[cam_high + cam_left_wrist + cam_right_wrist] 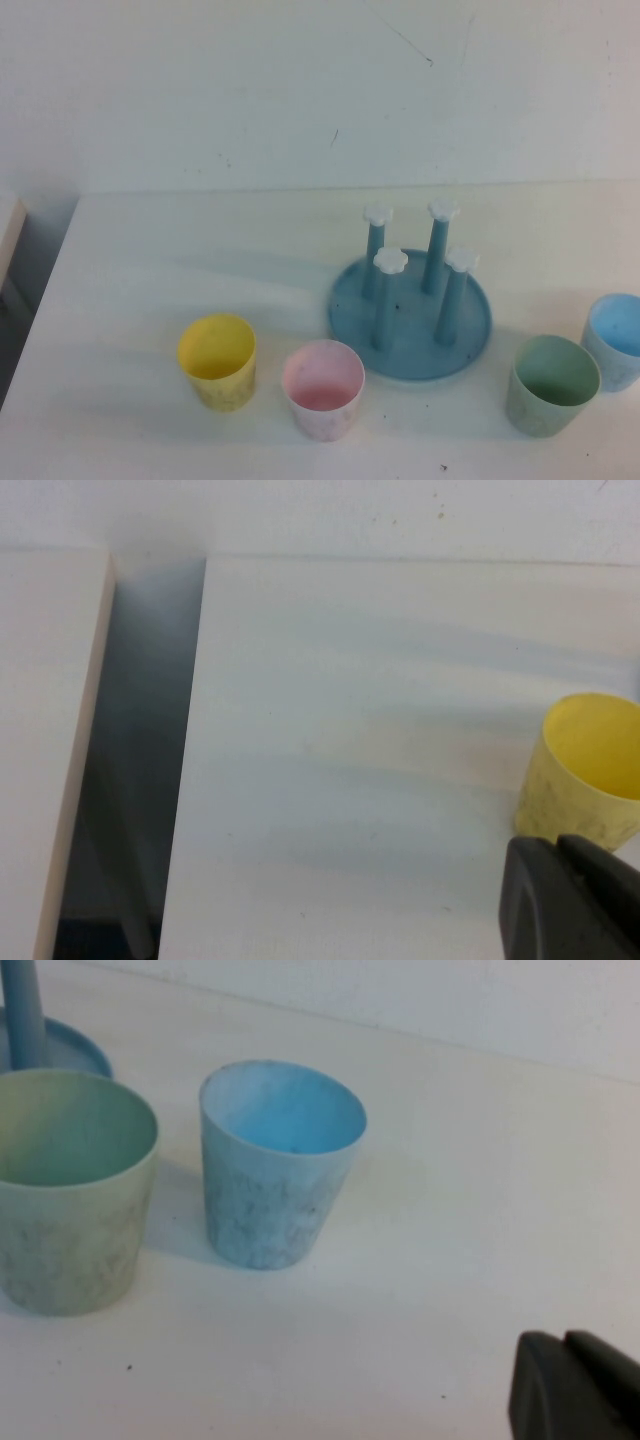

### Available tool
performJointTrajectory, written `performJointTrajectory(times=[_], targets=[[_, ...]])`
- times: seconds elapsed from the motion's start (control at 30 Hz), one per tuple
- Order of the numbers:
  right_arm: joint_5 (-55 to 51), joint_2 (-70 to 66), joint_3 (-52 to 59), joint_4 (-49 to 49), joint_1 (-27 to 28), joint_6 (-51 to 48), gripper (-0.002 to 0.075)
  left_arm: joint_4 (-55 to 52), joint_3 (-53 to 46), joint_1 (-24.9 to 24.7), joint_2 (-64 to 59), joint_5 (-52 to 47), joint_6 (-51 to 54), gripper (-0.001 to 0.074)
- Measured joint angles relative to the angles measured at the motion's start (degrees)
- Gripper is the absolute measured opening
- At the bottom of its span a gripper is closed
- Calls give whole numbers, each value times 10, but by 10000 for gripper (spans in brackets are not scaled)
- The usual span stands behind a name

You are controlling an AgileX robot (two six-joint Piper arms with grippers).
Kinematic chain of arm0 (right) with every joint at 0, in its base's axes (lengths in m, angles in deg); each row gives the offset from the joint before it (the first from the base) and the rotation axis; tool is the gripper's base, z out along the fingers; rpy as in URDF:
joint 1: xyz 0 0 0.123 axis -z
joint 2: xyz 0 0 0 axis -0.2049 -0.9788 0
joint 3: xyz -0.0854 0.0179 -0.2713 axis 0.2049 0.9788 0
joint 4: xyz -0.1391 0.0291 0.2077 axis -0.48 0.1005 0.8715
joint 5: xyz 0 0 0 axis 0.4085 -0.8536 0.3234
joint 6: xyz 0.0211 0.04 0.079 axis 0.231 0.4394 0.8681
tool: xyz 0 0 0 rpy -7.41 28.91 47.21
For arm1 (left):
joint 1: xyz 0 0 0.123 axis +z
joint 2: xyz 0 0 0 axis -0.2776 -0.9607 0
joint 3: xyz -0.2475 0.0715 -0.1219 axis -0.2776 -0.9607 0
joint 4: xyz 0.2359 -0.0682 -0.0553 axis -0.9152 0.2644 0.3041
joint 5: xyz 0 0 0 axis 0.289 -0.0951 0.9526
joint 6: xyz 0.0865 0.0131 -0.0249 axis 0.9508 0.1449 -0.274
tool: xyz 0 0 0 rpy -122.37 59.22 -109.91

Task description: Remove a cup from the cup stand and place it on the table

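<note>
On the table (200,260), the green cup (551,384) stands upright beside the empty cup stand (411,310). Risk: returning arm tips light, smooth-walled plastic cups. Left gripper (580,900) near yellow cup (590,770), right gripper (580,1385) near blue cup (275,1160); finger state unreadable.

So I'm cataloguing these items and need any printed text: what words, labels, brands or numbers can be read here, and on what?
None: the green cup, cup stand and table carry no readable text. The left gripper and right gripper, both at frame edges, show none.
</note>
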Motion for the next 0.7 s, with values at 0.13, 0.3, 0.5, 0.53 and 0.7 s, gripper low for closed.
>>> performJointTrajectory(times=[0.13, 0.3, 0.5, 0.53, 0.7], targets=[[0, 0, 0, 0, 0, 0, -1, 0, 0, 0, 0, 0, 0, -2], [0, 0, 0, 0, 0, 0, -1, 0, 0, 0, 0, 0, 1, -2], [0, 0, 0, 0, 0, 0, -1, -27, -15, 0, 11, 7, -1, -2], [0, 0, 0, 0, 0, 0, -1, -36, -22, 0, 18, 14, -8, -2], [0, 0, 0, 0, 0, 0, -1, -86, -91, 0, 91, 52, -62, -2]])
